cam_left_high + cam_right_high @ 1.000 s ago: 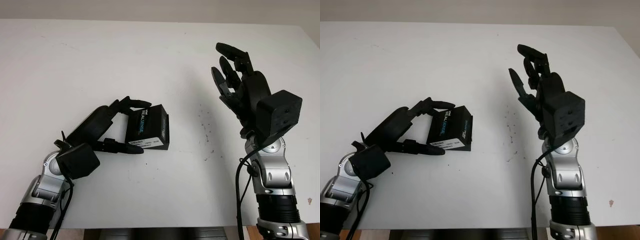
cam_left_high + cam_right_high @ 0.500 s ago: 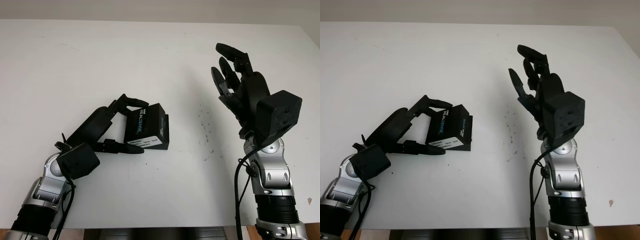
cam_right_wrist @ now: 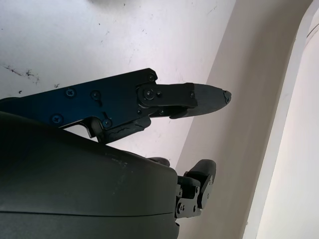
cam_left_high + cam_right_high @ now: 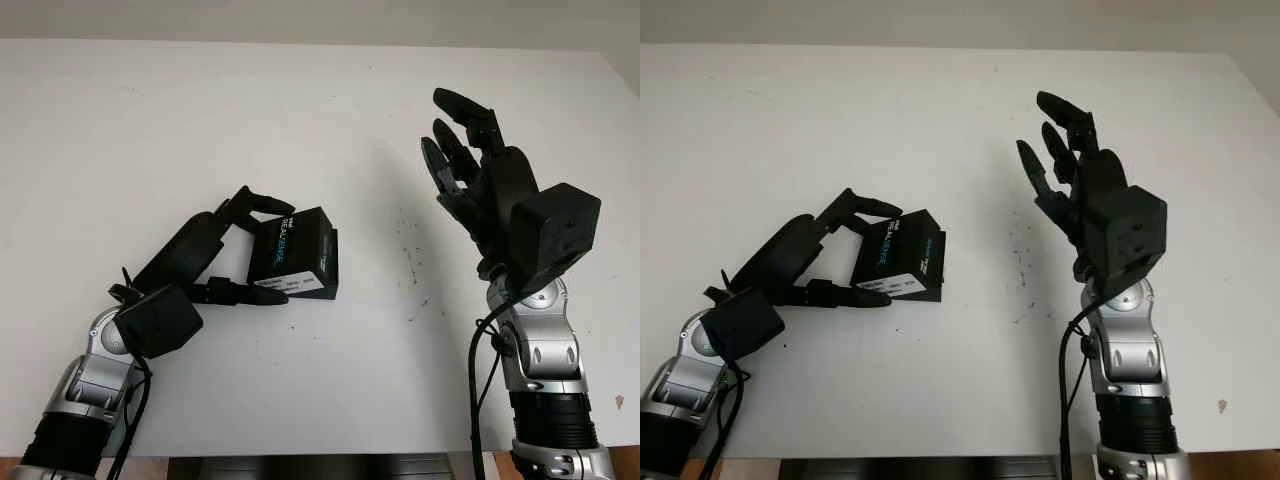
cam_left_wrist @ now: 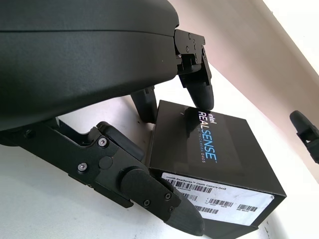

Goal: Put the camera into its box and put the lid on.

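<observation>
Left hand (image 4: 215, 262) clasped around black box's lid, tilted askew on its base; thumb along labelled side, fingers (image 5: 197, 87) on lid. Right hand (image 4: 478, 175) raised well apart, unclenched, holding nothing.

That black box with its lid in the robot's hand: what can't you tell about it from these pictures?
- What is inside the box: its walls hide it.
- Its barcode label: print too small, left wrist view.
- Its side toward the left hand: fingers cover it.
</observation>
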